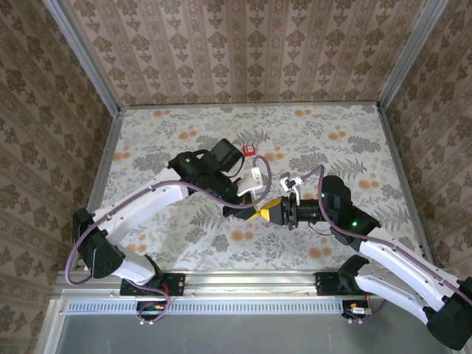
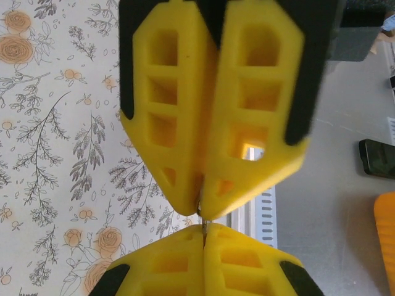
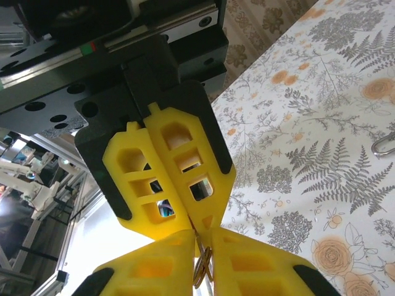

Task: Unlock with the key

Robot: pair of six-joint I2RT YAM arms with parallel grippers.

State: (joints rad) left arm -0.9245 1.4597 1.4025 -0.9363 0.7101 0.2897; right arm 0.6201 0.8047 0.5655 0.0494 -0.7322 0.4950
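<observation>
Right fingers [image 3: 247,265]: nearly closed, a small gap at the tips. A brass-coloured key ring [image 3: 200,271] is caught in the seam between them.

Left fingers [image 2: 166,259]: pressed flat together. In your left wrist view a thin sliver of metal, the key [image 2: 203,220], runs into their seam and bridges up to the opposing tips. It looks pinched from both ends; how deep it sits in either pair you cannot tell.

Left gripper [image 1: 259,212] and right gripper [image 1: 279,214] meet tip to tip, yellow against yellow. They are above the table [image 1: 346,133], a little nearer the bases than its middle. The left comes in from the left and the right from the right, and the right lies roughly level while the left slants down.

From the right wrist, the left gripper [image 3: 199,227] faces you head-on, jaws closed, its black body behind.

Outward on the table:
- A bare metal loop [image 3: 384,144] lies on the floral cloth at the right edge of the right wrist view. It may be a shackle, but the rest is cut off, so leave it unconfirmed.
- A small red object [image 1: 248,150] sits beyond the left wrist, apart from both grippers — too small to identify.
</observation>
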